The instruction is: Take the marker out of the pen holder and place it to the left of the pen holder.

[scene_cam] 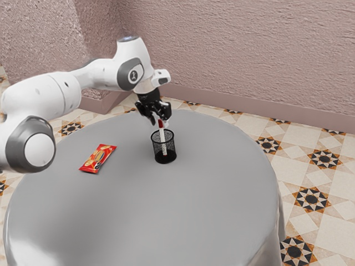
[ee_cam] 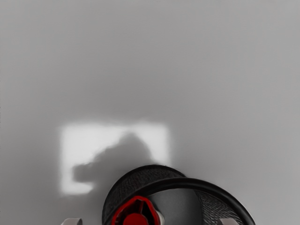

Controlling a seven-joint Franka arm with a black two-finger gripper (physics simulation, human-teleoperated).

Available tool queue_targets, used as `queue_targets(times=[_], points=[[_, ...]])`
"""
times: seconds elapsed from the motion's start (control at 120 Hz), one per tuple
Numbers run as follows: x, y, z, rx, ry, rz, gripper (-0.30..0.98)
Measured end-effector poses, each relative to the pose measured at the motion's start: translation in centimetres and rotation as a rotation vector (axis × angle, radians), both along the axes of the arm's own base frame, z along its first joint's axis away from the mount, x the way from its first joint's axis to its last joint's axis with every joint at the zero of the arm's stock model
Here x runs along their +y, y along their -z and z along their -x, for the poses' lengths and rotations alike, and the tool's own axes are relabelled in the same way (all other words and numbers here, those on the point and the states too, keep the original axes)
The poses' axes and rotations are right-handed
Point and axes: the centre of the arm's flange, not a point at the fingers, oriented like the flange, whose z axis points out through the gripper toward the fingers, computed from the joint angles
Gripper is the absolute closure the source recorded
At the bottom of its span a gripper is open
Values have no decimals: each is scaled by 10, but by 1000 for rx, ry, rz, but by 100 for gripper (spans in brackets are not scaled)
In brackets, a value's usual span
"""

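Round counter point(scene_cam: 211, 205), covered in grey cloth: carries 2 items directly. Pincer point(scene_cam: 160, 121): positioned over the pen holder, its 2 fingers wide apart. Black mesh pen holder point(scene_cam: 171, 147): upright. Red snack packet point(scene_cam: 99, 158): lying flat, well apart from the holder, toward the exterior view's left. Marker point(scene_cam: 163, 138): inside the holder, red end up, leaning slightly.
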Motion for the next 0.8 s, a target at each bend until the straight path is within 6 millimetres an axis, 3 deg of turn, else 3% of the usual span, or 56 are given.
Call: queue_targets(times=[0.217, 0.8], points=[[1, 3, -4, -33, -14, 1, 51], [2, 1, -5, -49, -27, -4, 67]])
